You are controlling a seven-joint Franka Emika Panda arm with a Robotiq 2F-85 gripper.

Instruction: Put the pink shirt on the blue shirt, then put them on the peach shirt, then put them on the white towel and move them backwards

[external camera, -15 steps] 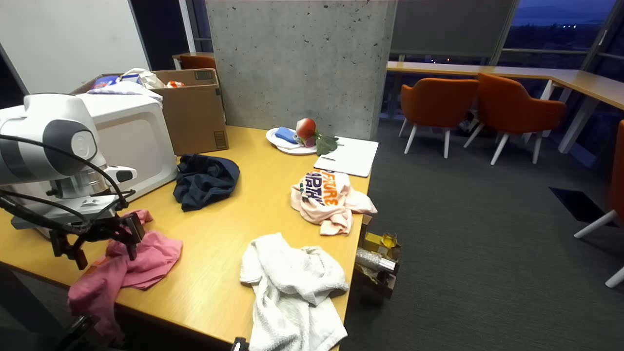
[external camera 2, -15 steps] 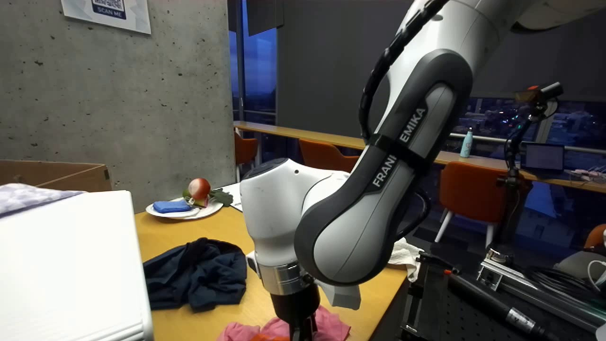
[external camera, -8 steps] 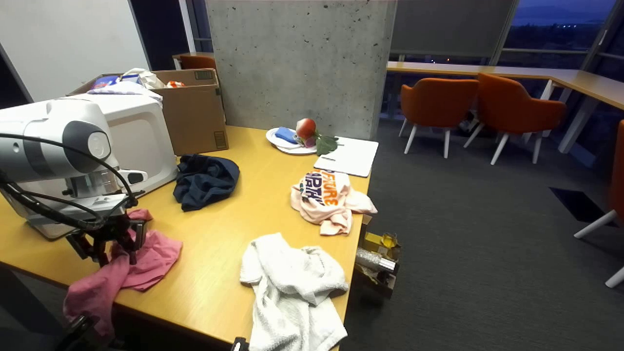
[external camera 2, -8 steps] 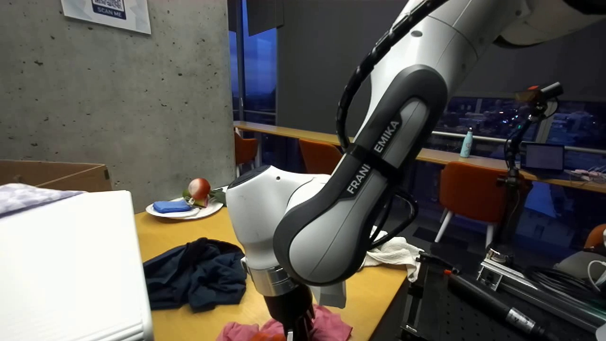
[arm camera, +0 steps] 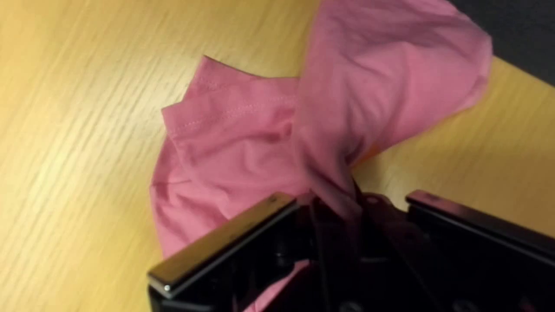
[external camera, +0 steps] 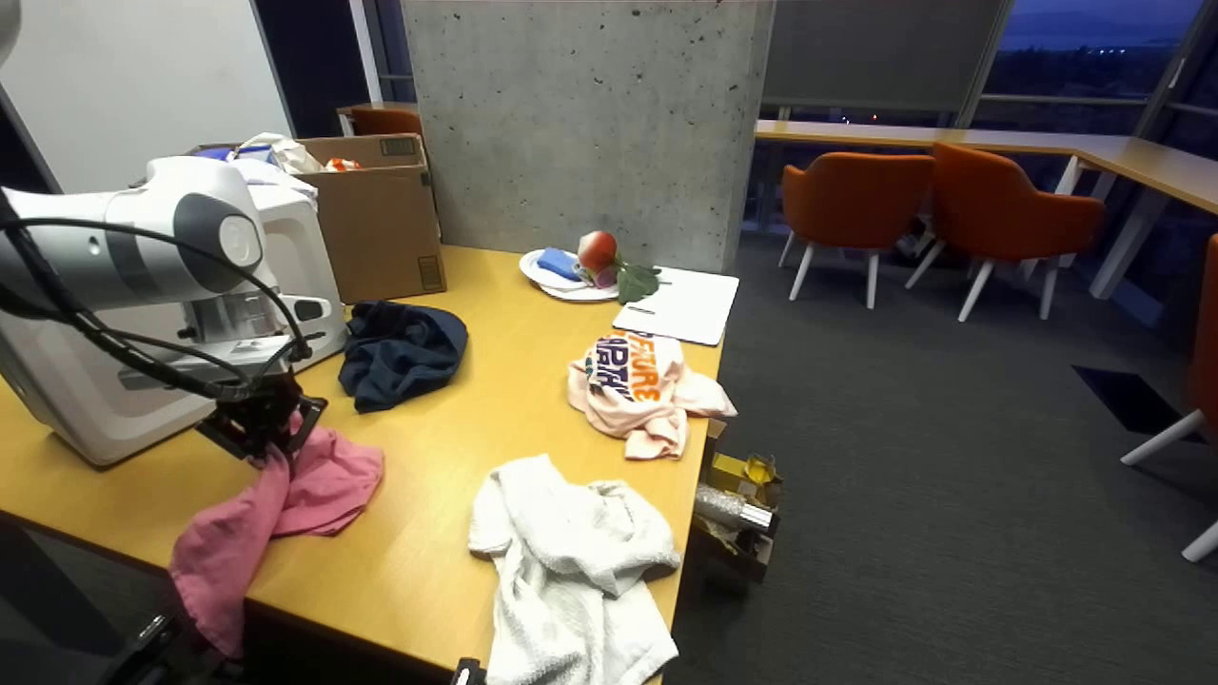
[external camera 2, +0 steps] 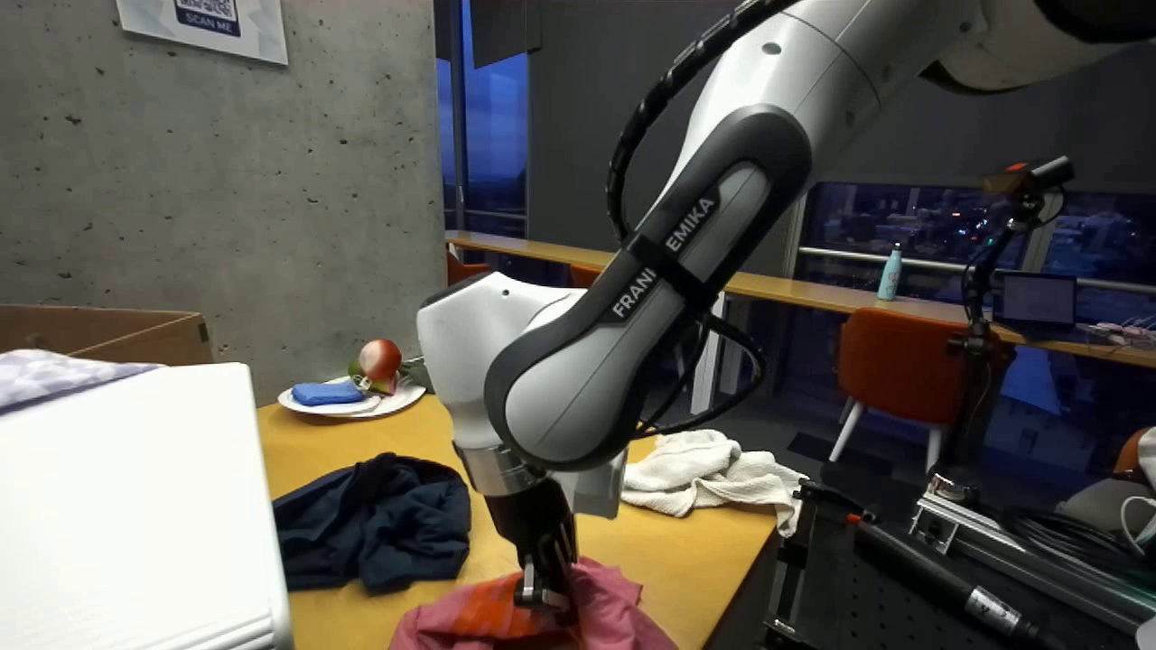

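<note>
Four cloths lie apart from one another on one table (external camera: 428, 514): one pink shirt (external camera: 328, 490), one navy shirt (external camera: 404, 354), one peach shirt (external camera: 647, 395) with printed lettering, and one white towel (external camera: 571, 571). In an exterior view the pink shirt is at the near left, part of it hanging over the table's edge; the navy shirt is behind it, beside one white appliance (external camera: 300, 257), with one cardboard box (external camera: 376, 228) farther back. One white board (external camera: 690, 306) lies just behind the peach shirt.

One arm (external camera 2: 646, 284) slopes down from the upper right in an exterior view, then bends toward the table. Its hand (external camera: 281, 459) points downward, low over the table, closed tight on a gathered fold of the pink shirt; the wrist view shows that fold caught between its jaws.
</note>
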